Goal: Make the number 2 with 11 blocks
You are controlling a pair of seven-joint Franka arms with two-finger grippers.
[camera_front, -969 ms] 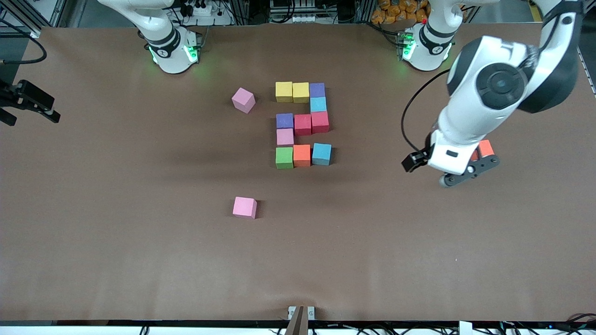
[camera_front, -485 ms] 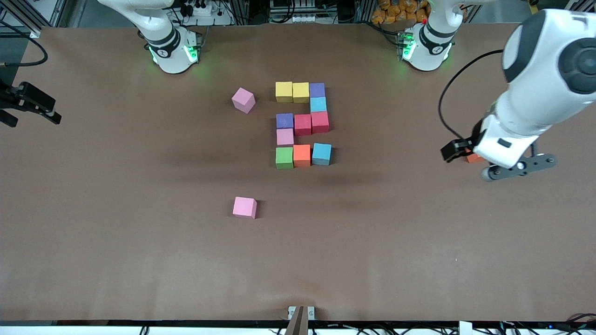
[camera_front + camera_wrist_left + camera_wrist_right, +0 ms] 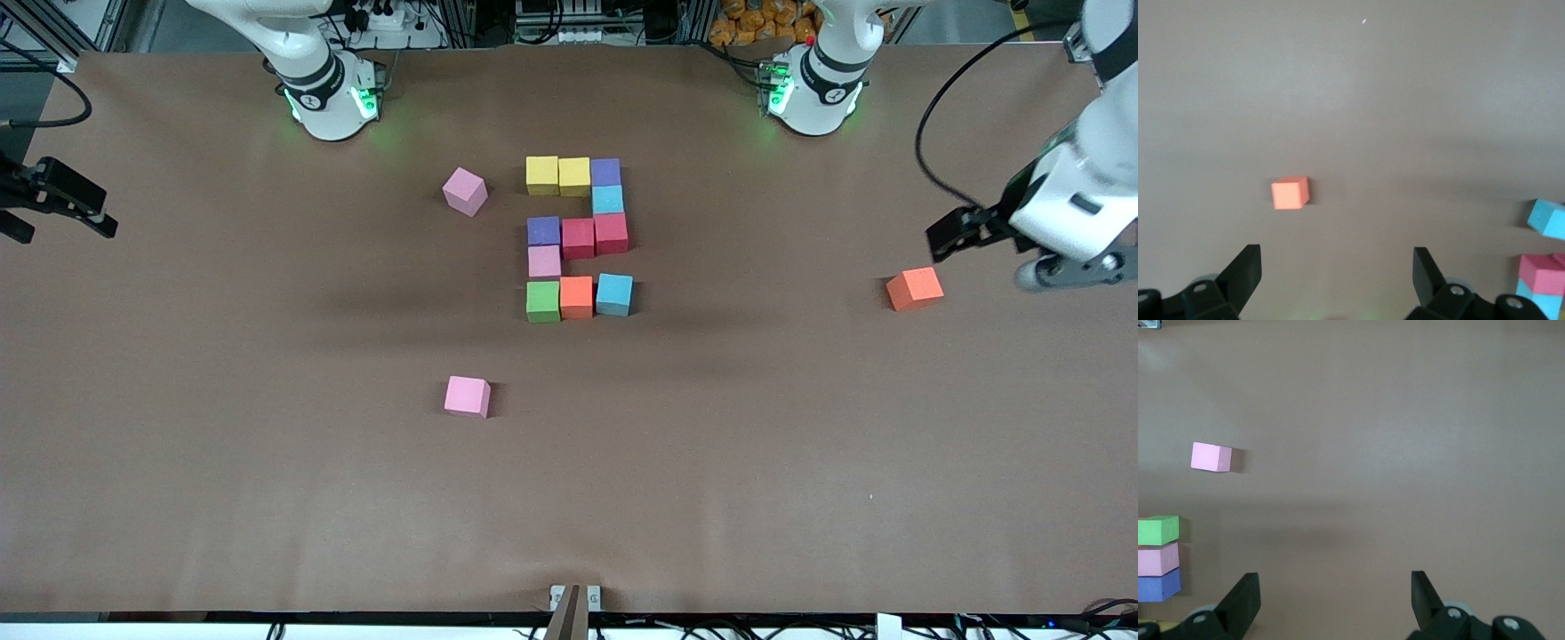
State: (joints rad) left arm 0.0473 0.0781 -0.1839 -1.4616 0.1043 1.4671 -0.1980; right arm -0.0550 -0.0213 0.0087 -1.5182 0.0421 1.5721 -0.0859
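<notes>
I am looking down on the table and seeing the number 2 lying finished near its middle, between the two bases; its row farthest from the front camera is two yellow blocks and a purple block; a light blue block is sitting just under the purple one; the middle row is a second purple block and two red blocks; a pink block is touching that second purple one on its nearer side; the nearest row is a green block, an orange block and another light blue block, this last one turned slightly askew.

Three cubes are lying apart from the digit; a tilted pink cube is resting toward the right arm's end, beside the yellow pair; a second loose pink cube is lying nearer to the front camera than the digit; a loose orange cube is sitting well apart toward the left arm's end.

The left gripper is hanging in the air over the table's edge at its own end, its jaws spread wide and holding nothing, with the loose orange cube on the table below it; the right gripper is waiting at its own end of the table, its jaws likewise spread wide and carrying nothing.
</notes>
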